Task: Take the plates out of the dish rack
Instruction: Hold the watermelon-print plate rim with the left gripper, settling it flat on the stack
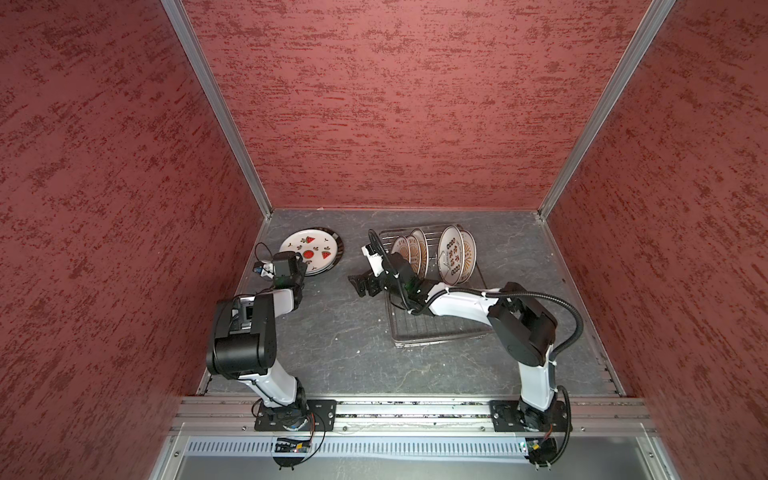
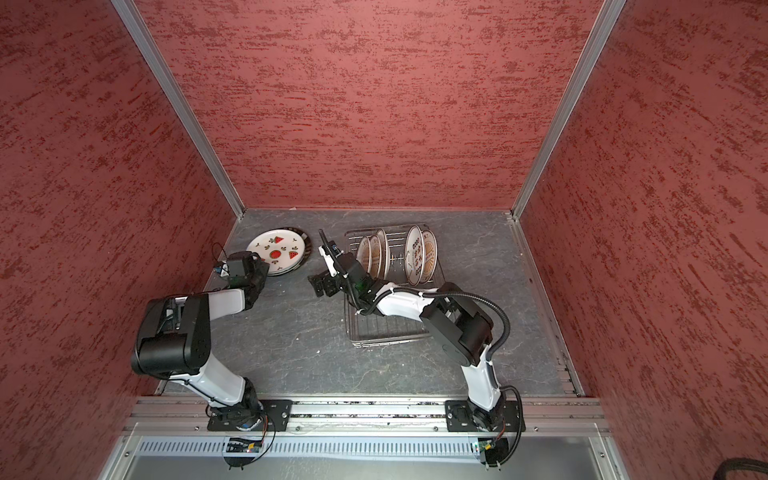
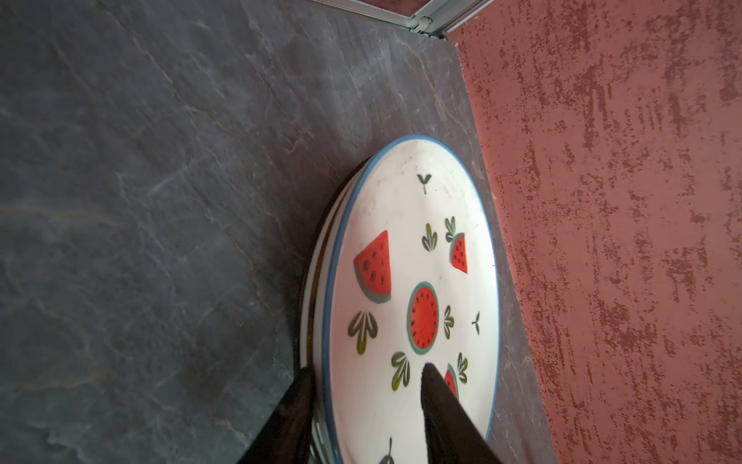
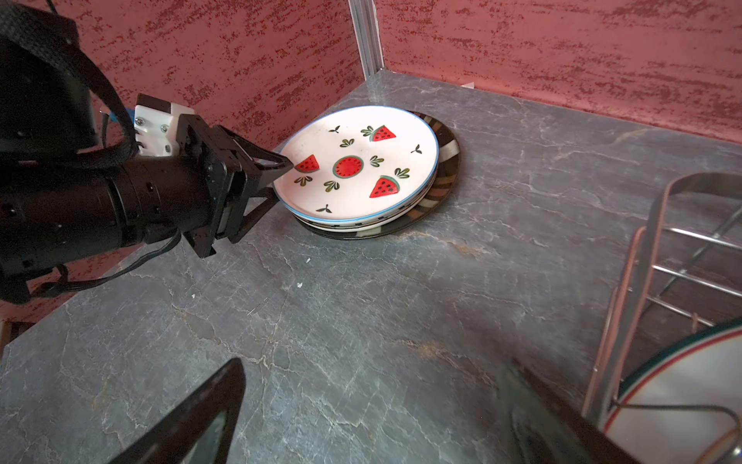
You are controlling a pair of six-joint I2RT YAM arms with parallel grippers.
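L end effector (image 4: 284,182) straddles rim of watermelon plate (image 4: 357,160), can't tell if pinching tbh; R end effector (image 1: 362,286) spread wide, empty.

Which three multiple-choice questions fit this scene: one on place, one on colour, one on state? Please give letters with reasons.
1. The watermelon plate lies: A alone; B on top of a plate stack on the table; C under other plates.
2. Its rim line is: A blue; B yellow; C orange.
3. The right gripper is: A shut on a plate; B shut, empty; C open, empty.
1 B: plates show beneath it. 2 A: a blue line circles it. 3 C: jaws wide apart, nothing between.
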